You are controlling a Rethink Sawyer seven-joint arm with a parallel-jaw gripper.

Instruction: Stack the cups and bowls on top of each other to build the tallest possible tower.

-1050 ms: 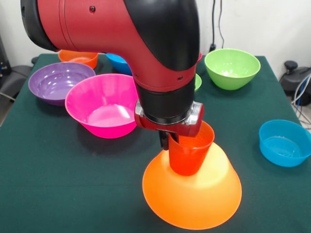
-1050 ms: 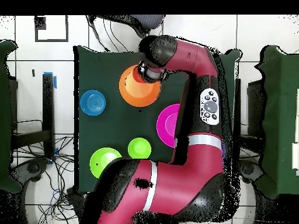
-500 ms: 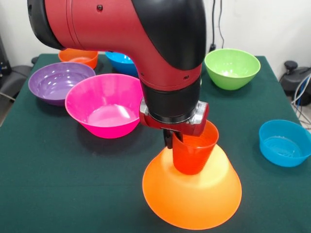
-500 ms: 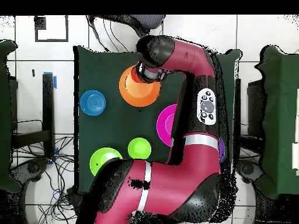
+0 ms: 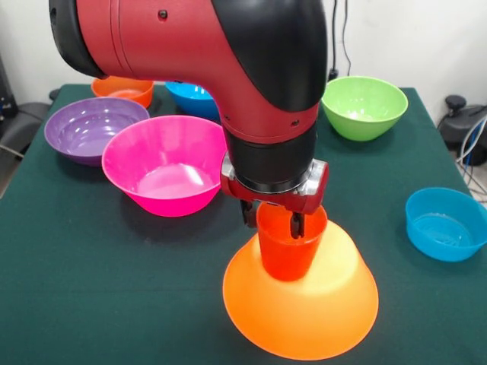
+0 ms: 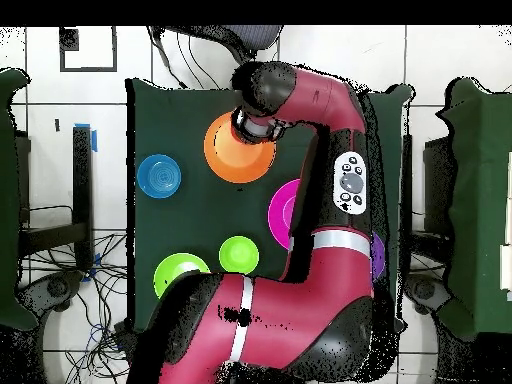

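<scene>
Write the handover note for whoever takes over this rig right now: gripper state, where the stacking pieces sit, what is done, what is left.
Gripper: jaws straddle the rim of the orange-red cup, one finger inside, one outside; grip is open.
Cup stands upright on the inverted large orange bowl, the tower base.
Loose on the table: pink bowl, purple bowl, large green bowl, blue bowl, small orange bowl, another blue bowl.
Done: base and cup.
Left: stack the rest.
</scene>
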